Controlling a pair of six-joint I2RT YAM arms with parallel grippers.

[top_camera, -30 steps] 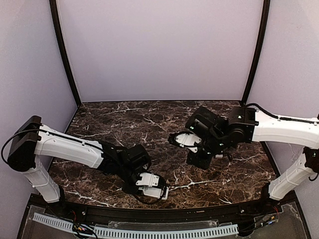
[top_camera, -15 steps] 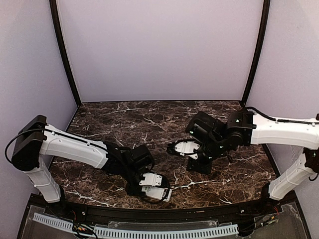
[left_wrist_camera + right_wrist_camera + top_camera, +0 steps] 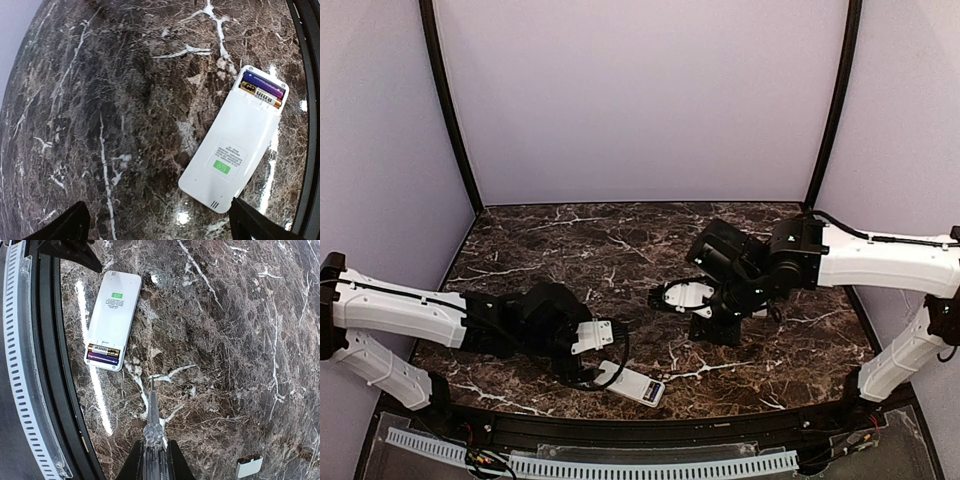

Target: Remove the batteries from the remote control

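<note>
The white remote control point(image 3: 235, 155) lies face down on the marble near the table's front edge point(image 3: 638, 385). Its battery bay is uncovered, and two batteries point(image 3: 262, 90) lie side by side in it, also seen in the right wrist view point(image 3: 104, 354). My left gripper point(image 3: 160, 231) is open just behind the remote's closed end, holding nothing point(image 3: 608, 365). My right gripper point(image 3: 155, 462) is shut on a clear pointed tool point(image 3: 152, 415). The tool's tip hovers over bare marble a short way from the battery end of the remote control point(image 3: 112, 310).
A small white squarish plastic piece point(image 3: 249, 466) lies on the marble to the right of the tool. The black front rail point(image 3: 42, 340) and a white slotted strip point(image 3: 12, 365) run along the table edge beside the remote. Lilac walls enclose the back and sides.
My left gripper has opened, let go of the remote and drawn back to the left. The remote now lies free on the marble. My right arm has shifted slightly left.
</note>
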